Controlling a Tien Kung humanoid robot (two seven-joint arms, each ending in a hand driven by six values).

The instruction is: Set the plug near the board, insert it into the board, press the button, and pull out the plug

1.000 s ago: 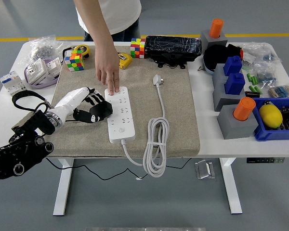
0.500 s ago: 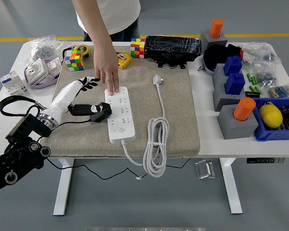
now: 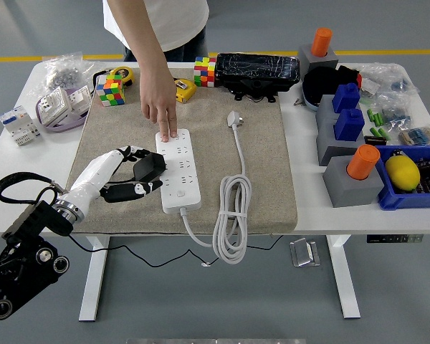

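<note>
Where the left arm enters from the lower left corner, its dark shoulder joints are partly cut off by the picture's edge, and the right arm does not show at all. The left robot hand (image 3: 132,174) lies low over the beige mat (image 3: 265,179), just beside the left edge of the white board (image 3: 178,170); its black fingers (image 3: 149,166) are loosely curled around a black plug, though whether the tips touch the board's side is hard to make out. A person stands at the far side, cut off above the chest, and the person's hand (image 3: 159,104) presses fingertips onto the board's far end. A white plug (image 3: 233,118) lies apart on the mat, right of the board and toward the far side, its white cable (image 3: 233,215) running down into a loose coil that hangs over the counter's near edge. Open mat lies between board and cable, and more to the cable's right. The white counter (image 3: 7,172) is crowded along its far and right sides: a colour cube (image 3: 109,92) by the mat's far left corner, a black case (image 3: 258,69) behind the mat, grey and blue blocks (image 3: 344,125) and a blue bin (image 3: 416,188) at the right. Grey floor with a yellow line lies beyond.
</note>
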